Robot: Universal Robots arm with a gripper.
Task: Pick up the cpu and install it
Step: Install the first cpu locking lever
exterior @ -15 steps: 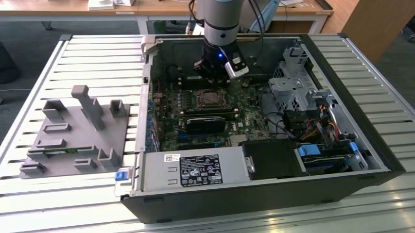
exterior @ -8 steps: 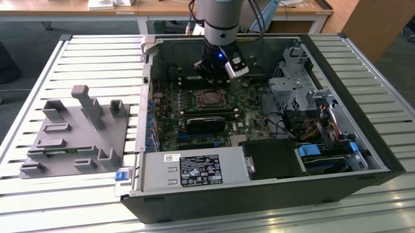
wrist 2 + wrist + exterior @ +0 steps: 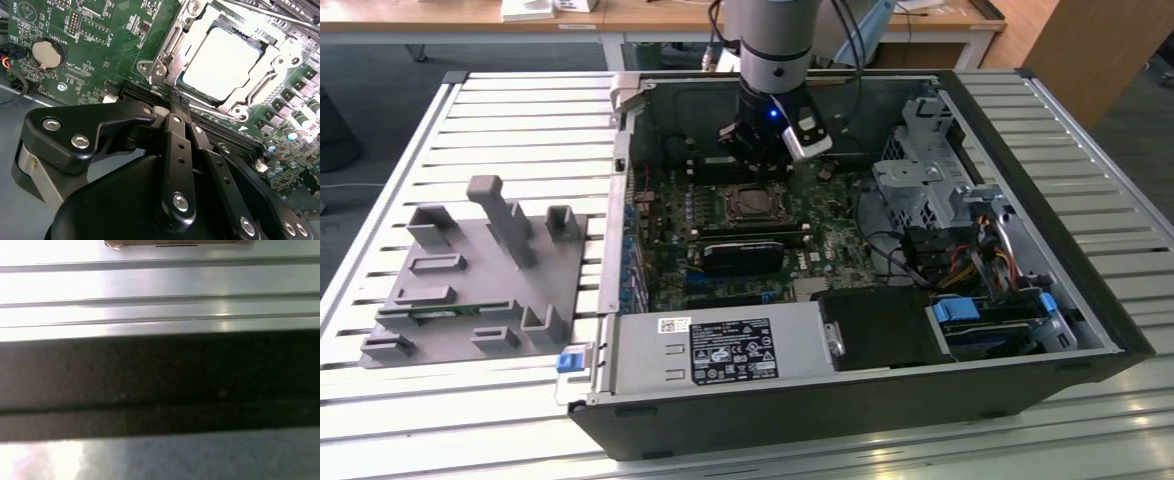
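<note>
The cpu (image 3: 220, 62), a small square chip with a shiny silver top, lies flat inside the metal-framed motherboard socket (image 3: 165, 65); the exterior view shows the cpu (image 3: 750, 203) near the middle of the board. My gripper (image 3: 177, 104) hangs just beside the socket's edge, its black fingers (image 3: 175, 150) pressed together with nothing between them. From the exterior view the gripper (image 3: 757, 178) stands inside the open computer case (image 3: 1067, 300), slightly behind the socket.
A grey fixture block (image 3: 467, 270) sits on the slatted table at the exterior view's left. Inside the case are a power supply (image 3: 720, 350), a drive cage (image 3: 934, 180), cables (image 3: 907, 250) and a coin battery (image 3: 46, 54). Black memory slots (image 3: 225, 135) run under the fingers.
</note>
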